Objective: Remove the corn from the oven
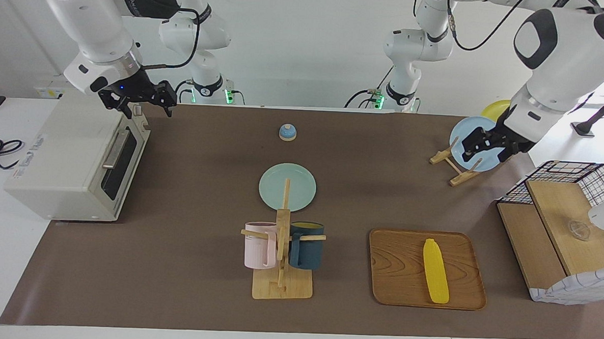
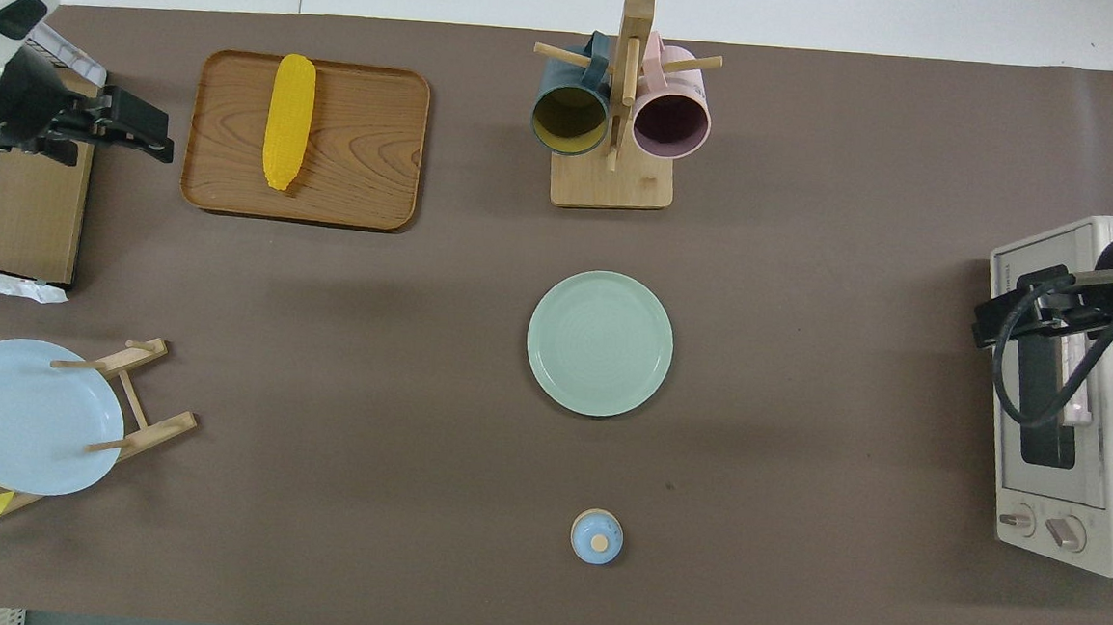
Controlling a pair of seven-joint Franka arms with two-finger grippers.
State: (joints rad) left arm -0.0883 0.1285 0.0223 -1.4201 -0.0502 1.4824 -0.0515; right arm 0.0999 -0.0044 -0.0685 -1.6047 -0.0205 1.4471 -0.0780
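Yellow corn (image 1: 435, 271) lies on the wooden tray (image 1: 397, 268), loose, well below my left tool (image 1: 490, 145), which hangs released to the side of the tray. My right tool (image 1: 139, 98), also released, hovers over the shut oven (image 1: 68, 157); mug rack (image 1: 282, 240) sits between.

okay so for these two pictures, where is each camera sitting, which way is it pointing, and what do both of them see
Facing view: high across the table, looking at the robots; both arms show in part, the right gripper over the oven, the left gripper up in front of the blue plate's rack.
Overhead view: high above the robots' end, looking steeply down and forward; only the left gripper and the right gripper with their wrists show.
Shared, half a turn apart: the corn lying on the wooden tray, the green plate, the mug rack, the oven.
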